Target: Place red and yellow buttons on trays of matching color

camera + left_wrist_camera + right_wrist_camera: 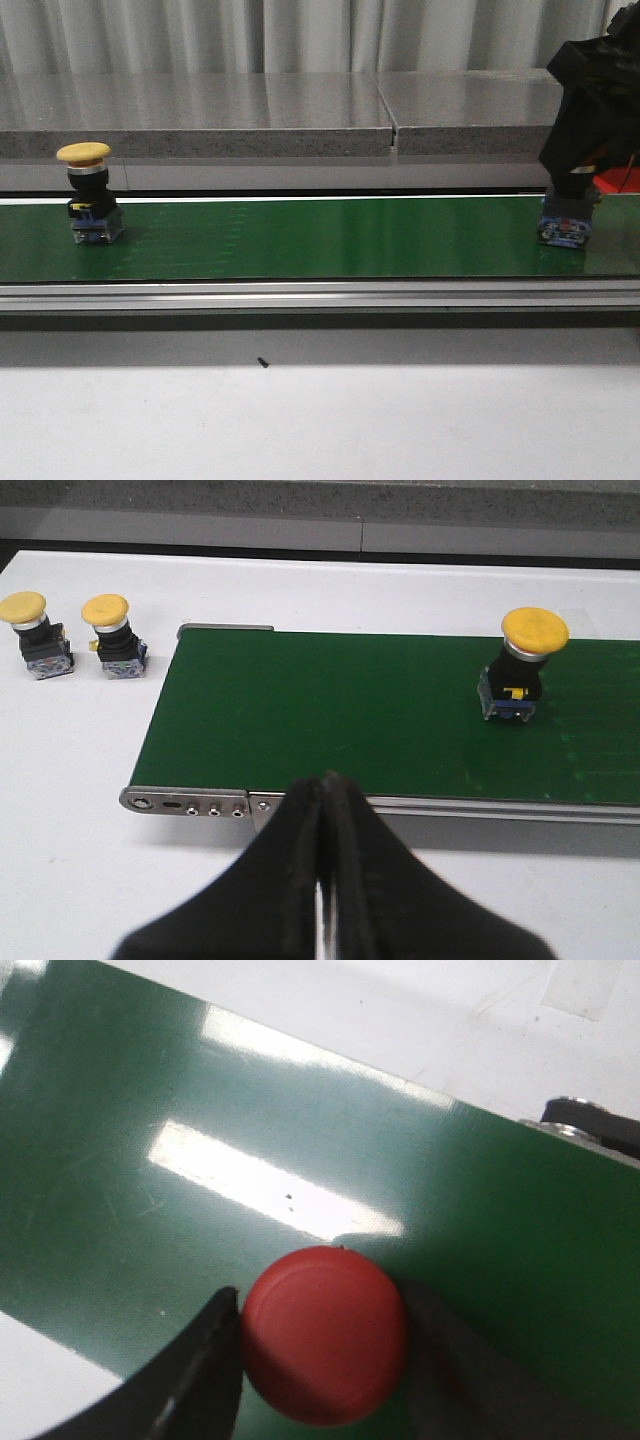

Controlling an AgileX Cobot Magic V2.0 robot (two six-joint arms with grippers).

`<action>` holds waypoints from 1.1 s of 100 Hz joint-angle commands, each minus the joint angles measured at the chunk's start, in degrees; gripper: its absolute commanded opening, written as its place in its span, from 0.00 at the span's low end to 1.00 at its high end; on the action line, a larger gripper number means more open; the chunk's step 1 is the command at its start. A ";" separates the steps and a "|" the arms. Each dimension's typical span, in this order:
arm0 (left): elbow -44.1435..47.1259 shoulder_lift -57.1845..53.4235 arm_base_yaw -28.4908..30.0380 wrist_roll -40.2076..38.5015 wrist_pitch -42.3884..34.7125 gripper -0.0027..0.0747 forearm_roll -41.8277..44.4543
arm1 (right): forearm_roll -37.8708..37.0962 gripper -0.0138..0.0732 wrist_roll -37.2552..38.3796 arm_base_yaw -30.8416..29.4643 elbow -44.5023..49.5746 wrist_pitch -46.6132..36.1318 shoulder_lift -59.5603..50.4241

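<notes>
Right claw clasps red button at right end of green conveyor belt. Yellow button waits at frame left on belt. Left claw closed, empty. Two yellow buttons on white bench. Red tray partly visible at right; sorting unfinished.

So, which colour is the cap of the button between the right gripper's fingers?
Red. The button cap shows best in the right wrist view.
</notes>
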 commanded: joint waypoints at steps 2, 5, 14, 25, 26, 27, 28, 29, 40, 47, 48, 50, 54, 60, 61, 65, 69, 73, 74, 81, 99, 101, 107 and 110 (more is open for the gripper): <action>-1.68 0.35 -0.46 -0.07 -3.61 0.01 -0.76 | 0.86 0.46 -0.69 0.09 -1.78 -1.34 -1.98; -1.68 0.35 -0.46 -0.07 -3.61 0.01 -0.76 | 0.86 0.46 -0.69 0.02 -1.94 -1.22 -2.11; -1.68 0.35 -0.46 -0.07 -3.61 0.01 -0.76 | 0.79 0.46 -0.63 -0.51 -3.76 0.50 -2.24; -1.68 0.35 -0.46 -0.07 -3.61 0.01 -0.76 | 0.79 0.46 -0.50 -2.35 -8.76 4.70 -2.24; -1.68 0.35 -0.46 -0.07 -3.61 0.01 -0.76 | 0.79 0.46 -0.47 -2.75 -9.13 5.29 -2.24; -1.68 0.35 -0.46 -0.07 -3.61 0.01 -0.76 | 0.79 0.46 -0.42 -2.97 -9.90 5.57 -2.24; -1.68 0.35 -0.46 -0.07 -3.61 0.01 -0.76 | 0.79 0.46 -0.42 -3.41 -10.28 6.13 -2.24; -1.68 0.35 -0.46 -0.07 -3.61 0.01 -0.76 | 0.79 0.46 -0.42 -3.63 -10.68 6.39 -2.24; -1.68 0.35 -0.46 -0.07 -3.61 0.01 -0.76 | 0.79 0.46 -0.42 -7.96 -17.00 9.36 -2.24; -1.68 0.35 -0.46 -0.07 -3.61 0.01 -0.76 | 0.79 0.46 -0.42 -11.42 -20.57 10.44 -2.04; -1.68 0.35 -0.46 -0.07 -3.61 0.01 -0.76 | 0.79 0.46 -0.42 -11.77 -21.20 10.54 -2.03; -1.68 0.35 -0.46 -0.07 -3.61 0.01 -0.76 | 0.79 0.46 -0.42 -12.84 -21.82 10.66 -1.95; -1.68 0.35 -0.46 -0.07 -3.61 0.01 -0.76 | 0.79 0.46 -0.42 -14.93 -23.39 10.71 -1.76; -1.68 0.35 -0.46 -0.07 -3.61 0.01 -0.76 | 0.79 0.46 -0.42 -17.61 -25.36 10.48 -1.21; -1.68 0.35 -0.46 -0.07 -3.61 0.01 -0.76 | 0.79 0.46 -0.42 -18.57 -25.77 10.48 -0.97; -1.68 0.35 -0.46 -0.07 -3.61 0.01 -0.76 | 0.79 0.46 -0.42 -20.06 -26.78 10.42 -0.33; -1.68 0.35 -0.46 -0.07 -3.61 0.01 -0.76 | 0.79 0.46 -0.42 -21.43 -27.93 10.36 0.73; -1.68 0.35 -0.46 -0.07 -3.61 0.01 -0.76 | 0.93 0.46 -0.42 -22.90 -28.94 10.05 2.12; -1.68 0.35 -0.46 -0.07 -3.61 0.01 -0.76 | 0.93 0.46 -0.42 -23.12 -29.35 10.03 2.37; -1.68 0.35 -0.46 -0.07 -3.61 0.01 -0.76 | 1.17 0.46 -0.42 -25.04 -31.71 9.47 5.26; -1.68 0.35 -0.46 -0.07 -3.61 0.01 -0.76 | 1.17 0.46 -0.04 -28.94 -39.84 9.96 14.06; -1.68 0.35 -0.46 -0.07 -3.61 0.01 -0.76 | 1.17 0.46 0.04 -29.37 -40.88 10.13 14.98; -1.68 0.35 -0.46 -0.07 -3.61 0.01 -0.76 | 1.17 0.46 0.16 -30.53 -44.01 10.65 17.37; -1.68 0.35 -0.46 -0.07 -3.61 0.01 -0.76 | 1.21 0.46 0.21 -30.98 -45.31 10.91 18.84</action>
